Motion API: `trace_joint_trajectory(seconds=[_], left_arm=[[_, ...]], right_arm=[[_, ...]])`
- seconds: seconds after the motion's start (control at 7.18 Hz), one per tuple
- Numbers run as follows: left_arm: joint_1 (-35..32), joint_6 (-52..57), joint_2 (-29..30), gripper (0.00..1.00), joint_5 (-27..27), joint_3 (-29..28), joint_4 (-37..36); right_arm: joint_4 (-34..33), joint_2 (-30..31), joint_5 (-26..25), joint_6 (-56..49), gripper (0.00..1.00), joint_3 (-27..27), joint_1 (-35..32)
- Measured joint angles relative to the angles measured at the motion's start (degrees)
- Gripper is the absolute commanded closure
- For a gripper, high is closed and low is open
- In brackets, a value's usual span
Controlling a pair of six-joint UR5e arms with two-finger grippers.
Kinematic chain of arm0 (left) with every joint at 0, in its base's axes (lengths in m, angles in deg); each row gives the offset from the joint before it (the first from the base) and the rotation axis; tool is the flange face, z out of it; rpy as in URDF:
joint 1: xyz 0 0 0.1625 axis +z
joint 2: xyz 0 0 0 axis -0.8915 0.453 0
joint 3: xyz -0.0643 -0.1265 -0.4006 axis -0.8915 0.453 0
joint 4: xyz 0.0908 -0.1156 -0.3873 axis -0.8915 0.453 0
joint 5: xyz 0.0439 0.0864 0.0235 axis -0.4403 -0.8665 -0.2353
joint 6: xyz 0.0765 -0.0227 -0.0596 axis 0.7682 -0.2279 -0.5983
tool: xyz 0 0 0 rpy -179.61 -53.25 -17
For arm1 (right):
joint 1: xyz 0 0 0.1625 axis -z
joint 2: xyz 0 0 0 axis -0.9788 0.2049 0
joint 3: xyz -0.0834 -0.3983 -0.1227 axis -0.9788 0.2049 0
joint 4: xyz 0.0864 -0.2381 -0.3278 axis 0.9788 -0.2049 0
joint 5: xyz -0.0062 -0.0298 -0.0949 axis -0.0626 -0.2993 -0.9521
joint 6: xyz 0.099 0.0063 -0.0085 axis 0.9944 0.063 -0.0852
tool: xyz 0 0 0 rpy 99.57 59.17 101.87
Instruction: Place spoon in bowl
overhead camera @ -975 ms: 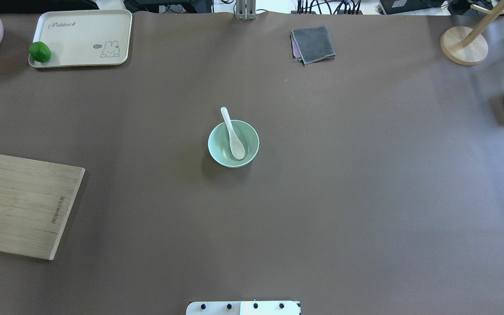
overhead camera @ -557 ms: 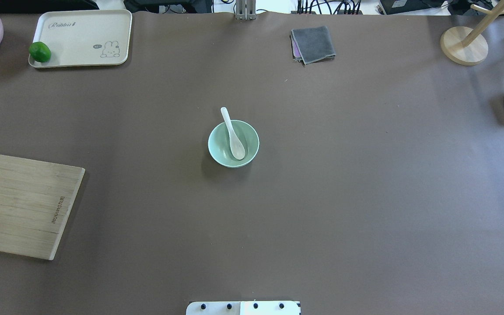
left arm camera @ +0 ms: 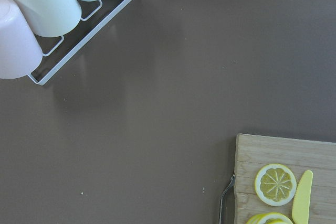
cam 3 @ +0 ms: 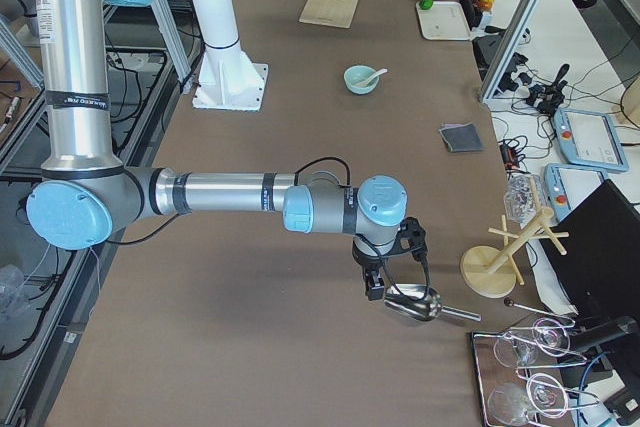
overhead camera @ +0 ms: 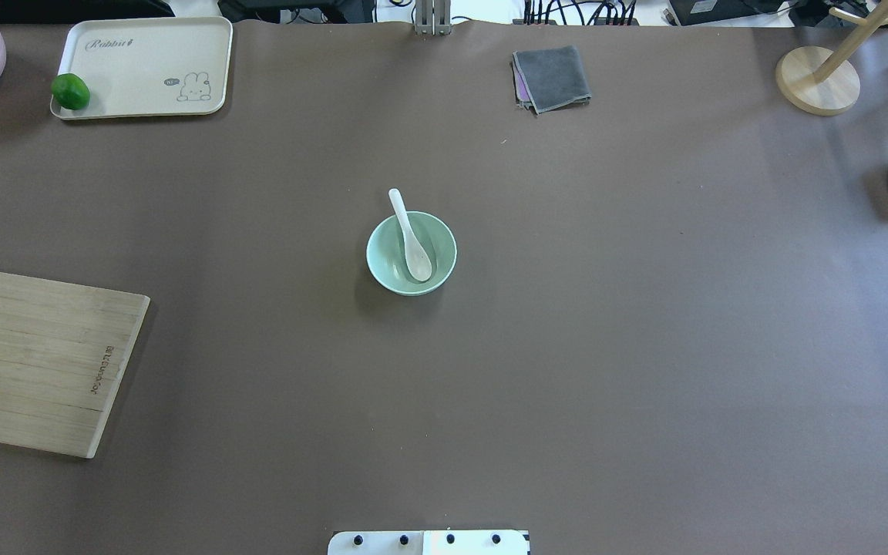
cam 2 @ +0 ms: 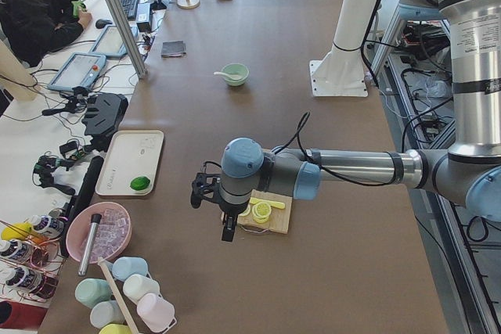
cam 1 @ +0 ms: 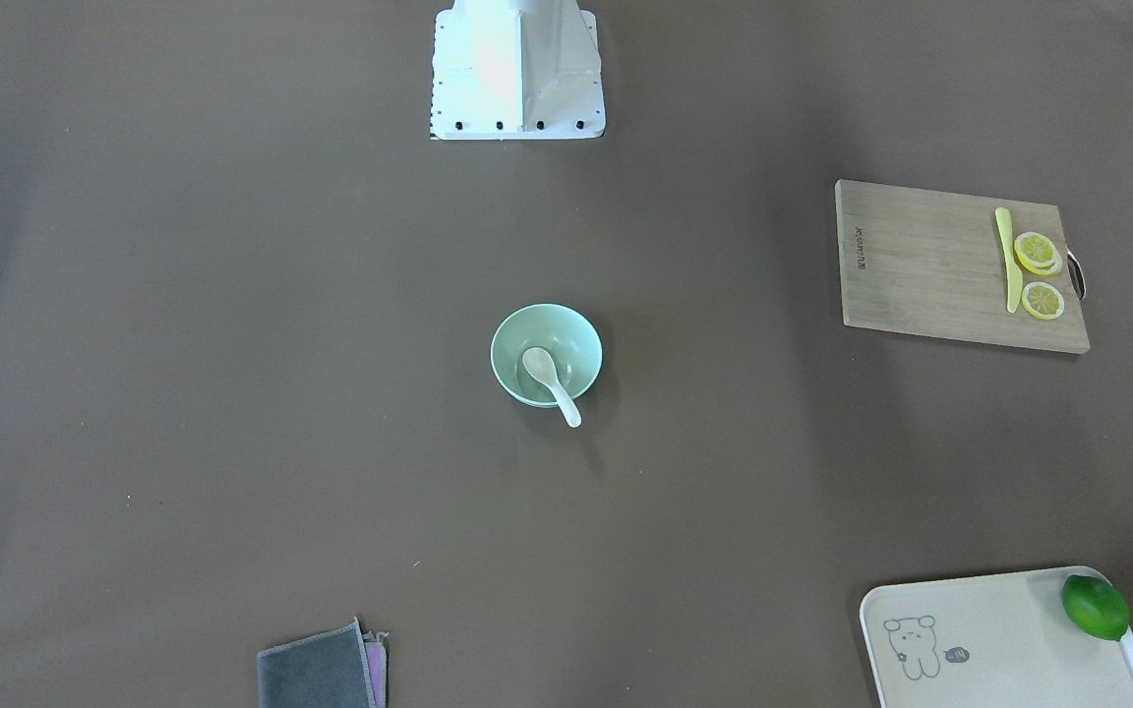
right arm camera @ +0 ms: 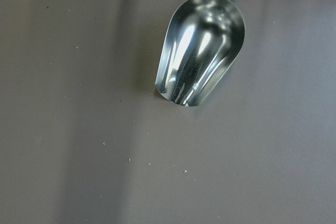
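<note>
Leaving the arms parked is serving you best: the spoon (overhead camera: 411, 243) is lying in the bowl (overhead camera: 386, 258), handle leaning over its rim, so the placing is looking done. Only the side views are showing the left gripper (cam 2: 227, 228) and right gripper (cam 3: 375, 287); both are spread wide open.

The cream tray (overhead camera: 143, 77) at the table's far left corner bears the script word "Rabbit" beside a rabbit drawing. The wooden cutting board (overhead camera: 43, 362) at the left edge carries a brand mark, apparently "Joyoung".
</note>
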Motion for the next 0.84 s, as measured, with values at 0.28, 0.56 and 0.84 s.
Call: trace_joint_trajectory(seconds=[0.28, 0.56, 0.84], left_arm=[[0.01, -0.09, 0.33, 0.02, -0.04, -0.04, -0.06], [0.02, -0.16, 0.39, 0.02, -0.05, -0.26, -0.03], [0.02, -0.08, 0.43, 0.02, -0.05, -0.8, 0.25]], right_arm=[[0.0, 0.09, -0.04, 0.02, 0.0, 0.12, 0.0], [-0.03, 0.18, 0.0, 0.02, 0.0, 0.15, 0.0], [-0.02, 0.18, 0.02, 0.02, 0.0, 0.15, 0.0]])
